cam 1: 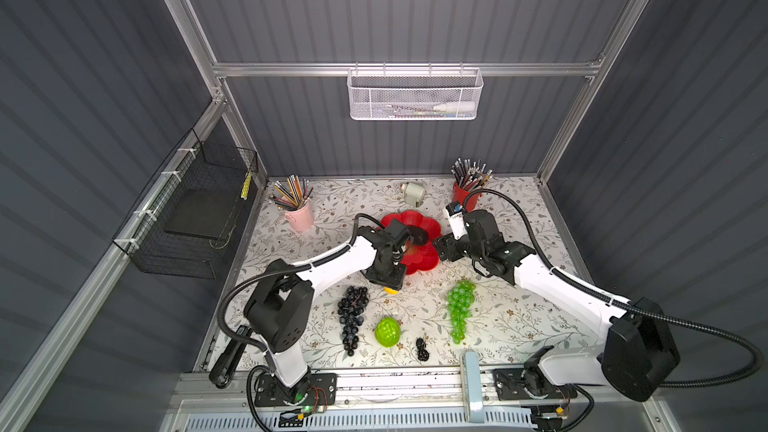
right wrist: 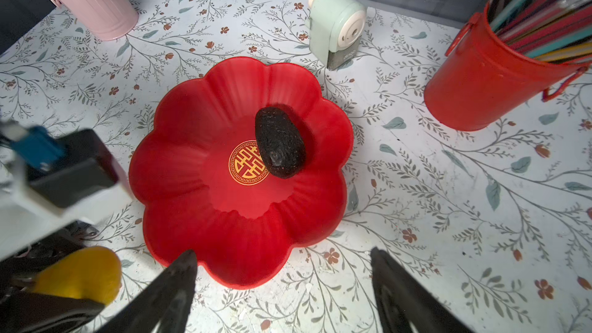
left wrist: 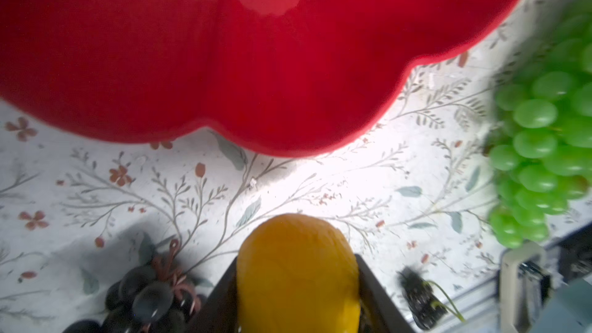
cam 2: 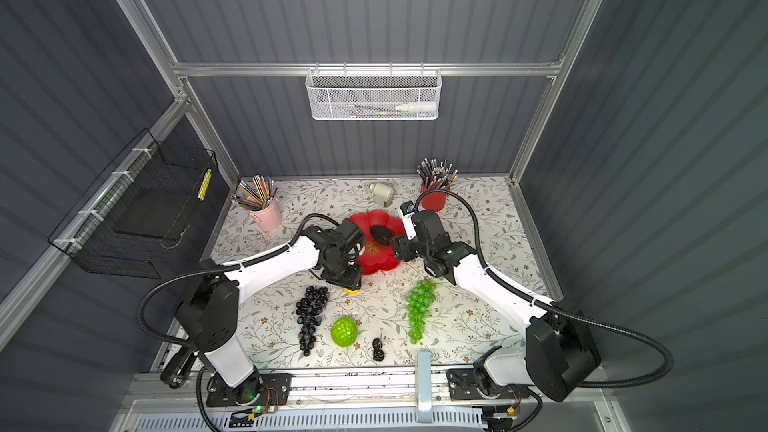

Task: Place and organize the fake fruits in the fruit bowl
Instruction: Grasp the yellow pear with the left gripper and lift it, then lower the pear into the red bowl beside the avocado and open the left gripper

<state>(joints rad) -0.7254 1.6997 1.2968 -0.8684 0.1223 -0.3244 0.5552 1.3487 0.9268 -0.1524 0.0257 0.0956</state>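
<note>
The only clear marking is showing in the right wrist view: a gold round emblem with a Chinese-style character is sitting at the centre of the fruit bowl [right wrist: 192, 123]. Small grey lettering is running along the base of the mint pencil sharpener [right wrist: 336, 24], too small to read with certainty.

The dark bumpy oval [right wrist: 280, 142] is lying in the bowl, just right of the emblem and touching its edge. The right gripper [right wrist: 282, 251] is hanging at the lower edge of that frame over the bowl's near rim, its fingers spread wide with nothing between them.

The left gripper [left wrist: 298, 270] is clasping the small yellow fruit [left wrist: 298, 267] between both fingers at the bottom of the left wrist view. There the bowl is blurring and running off the top edge.

In a top view the left arm is covering the bowl's left side, and only a sliver of the yellow fruit is peeking out below the gripper. Lower in that frame, the black-purple grape bunch [cam 1: 352, 317], lime-green knobbly ball [cam 1: 388, 331], tiny black cluster [cam 1: 422, 349] and green grape bunch [cam 1: 460, 309] are lying on the table, outside the bowl.
</note>
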